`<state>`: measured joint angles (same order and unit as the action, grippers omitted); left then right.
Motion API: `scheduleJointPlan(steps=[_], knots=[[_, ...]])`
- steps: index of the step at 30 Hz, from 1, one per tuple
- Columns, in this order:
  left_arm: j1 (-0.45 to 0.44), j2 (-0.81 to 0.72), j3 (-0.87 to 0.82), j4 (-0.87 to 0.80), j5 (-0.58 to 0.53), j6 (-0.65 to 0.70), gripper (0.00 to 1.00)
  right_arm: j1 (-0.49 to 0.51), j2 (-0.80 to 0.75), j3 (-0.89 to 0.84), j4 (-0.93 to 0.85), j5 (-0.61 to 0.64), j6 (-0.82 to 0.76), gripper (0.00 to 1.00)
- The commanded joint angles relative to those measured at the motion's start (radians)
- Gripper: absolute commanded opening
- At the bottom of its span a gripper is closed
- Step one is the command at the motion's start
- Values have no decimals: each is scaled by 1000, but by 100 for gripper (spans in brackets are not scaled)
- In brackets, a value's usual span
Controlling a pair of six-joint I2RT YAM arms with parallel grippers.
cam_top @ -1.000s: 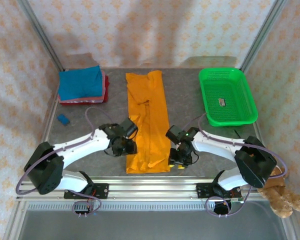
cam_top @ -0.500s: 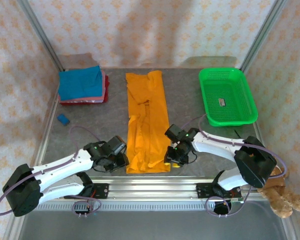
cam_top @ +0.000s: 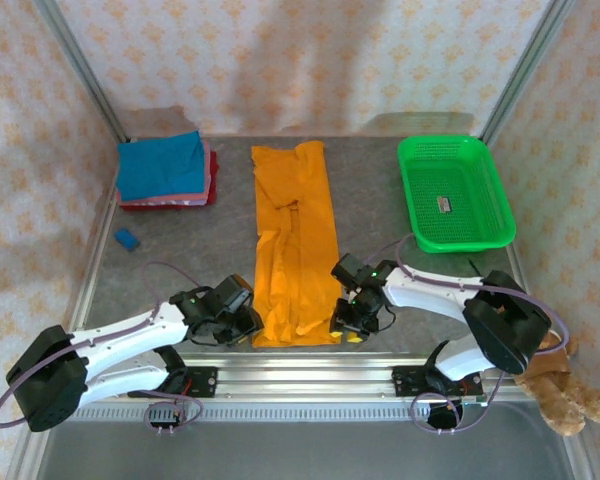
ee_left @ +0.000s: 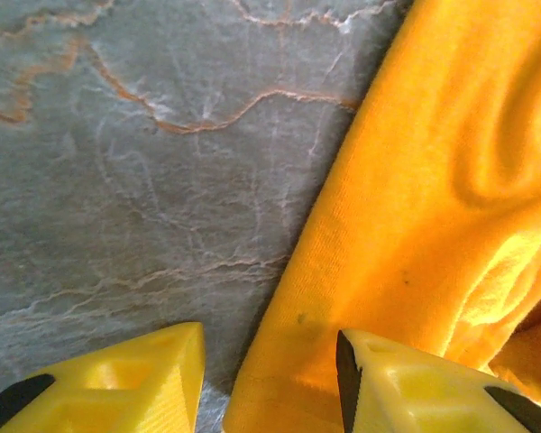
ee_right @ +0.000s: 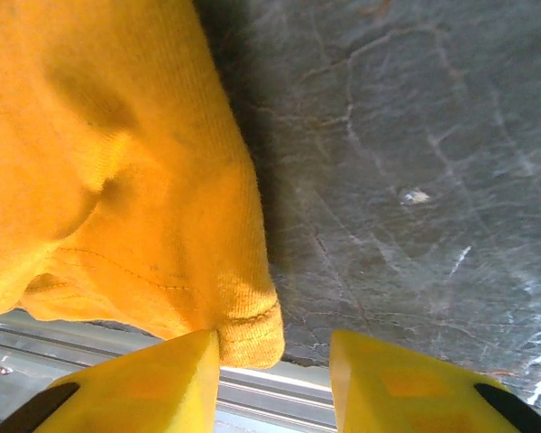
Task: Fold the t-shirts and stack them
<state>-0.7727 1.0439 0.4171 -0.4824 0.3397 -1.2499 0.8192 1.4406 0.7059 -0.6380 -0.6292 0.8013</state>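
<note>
I have the orange t-shirt (cam_top: 297, 240) lying in the middle of the table (cam_top: 400, 290) as a long narrow strip, its sides folded in, running from the far side down to the near edge. By my reading the step in hand is the crosswise fold: take the two near corners and carry them up toward the far end. The left gripper (ee_left: 270, 379) sits low at the near-left corner with its yellow fingers apart. The shirt's left edge runs into the gap and lies against one finger (ee_left: 406, 388), while the other finger has only bare table in front of it, so this claw has hold of nothing. The right gripper (ee_right: 275, 379) is at the near-right corner, also standing partly open. The hemmed corner sits in the gap and touches one finger (ee_right: 153, 379), but it is not pinched. I judge the next move calls for both claws to press down to the tabletop and close so that they catch every layer, not just the top one. The left claw may want a slight nudge toward the cloth first. After that I would lift both corners together and level, so the strip folds square. The finished shirt belongs on the stack at the far left, where a blue shirt (cam_top: 160, 165) lies on top.
</note>
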Motion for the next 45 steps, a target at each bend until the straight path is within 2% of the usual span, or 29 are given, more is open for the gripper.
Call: scheduleJointPlan(steps=[1,10,15,19,36,45], knots=[[-7,21,-14,28,15,-16,43,-2,19,4,12,-11,13,37],[-28,70,-30,47,19,-27,42,-1,47,4,36,-27,13,37],[-44,79,-31,91,18,-51,38,0,59,3,46,-30,13,37],[-59,83,18,28,3,-46,37,-1,54,8,33,-19,12,35],[-115,239,187,-118,-30,33,33,6,83,69,-71,33,-42,20],[-121,220,202,-102,-35,11,31,6,87,72,-57,29,-36,7]])
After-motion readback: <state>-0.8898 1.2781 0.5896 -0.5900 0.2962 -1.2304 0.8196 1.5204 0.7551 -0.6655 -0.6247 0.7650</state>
